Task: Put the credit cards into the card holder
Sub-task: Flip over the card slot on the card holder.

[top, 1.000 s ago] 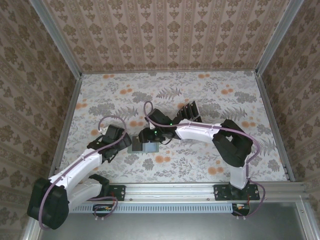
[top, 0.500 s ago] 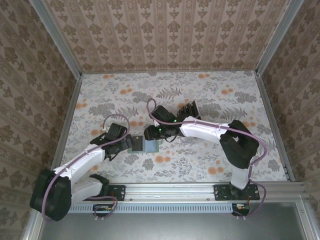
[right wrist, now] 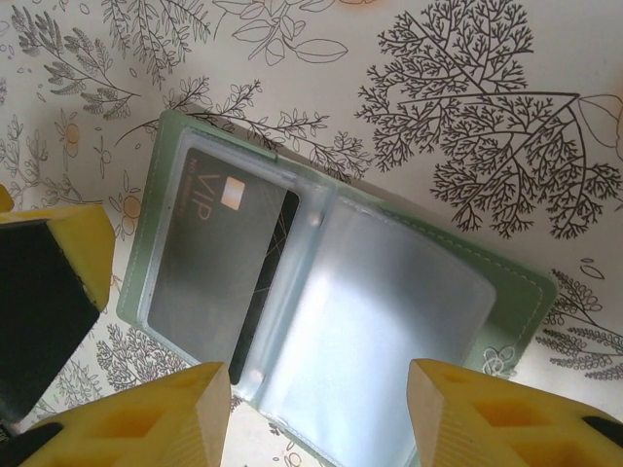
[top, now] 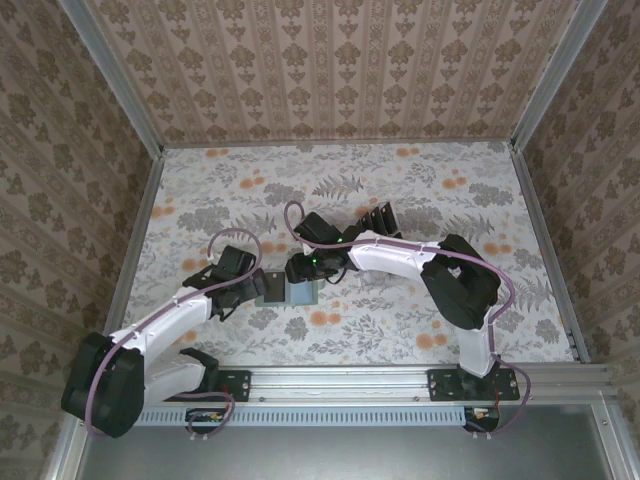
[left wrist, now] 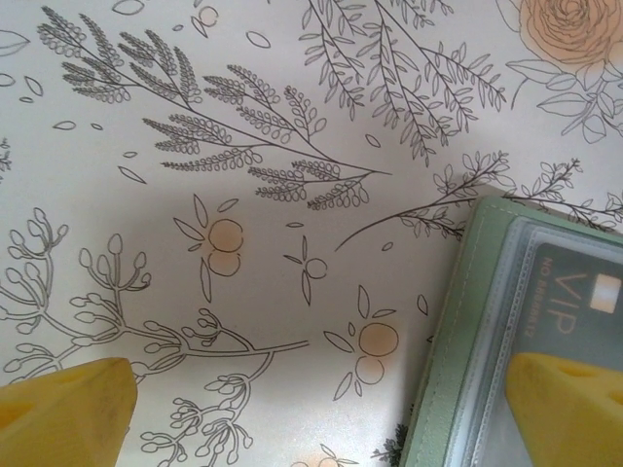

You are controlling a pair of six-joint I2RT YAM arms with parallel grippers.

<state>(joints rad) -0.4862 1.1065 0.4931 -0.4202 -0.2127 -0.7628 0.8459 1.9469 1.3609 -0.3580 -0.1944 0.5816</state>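
Card holder (top: 285,291) is lying flat and open near the middle of the floral table (top: 450,190), its long axis running left to right, one black credit card (right wrist: 219,268) sitting crosswise in a clear pocket. I am keeping the right arm (top: 400,262) bent and reaching leftward, the right gripper (right wrist: 326,399) hovering above the holder, fingers apart and gripping nothing. My left arm (top: 170,320) is stretching forward, the left gripper (left wrist: 321,389) spread wide, one finger (left wrist: 565,409) over the holder's edge.

Robot test cell, lab-like — floral-papered bench (top: 400,330), wallpapered panel walls (top: 330,70), aluminium frame rails (top: 340,384), left arm (top: 165,325), right arm (top: 395,262) bolted on.
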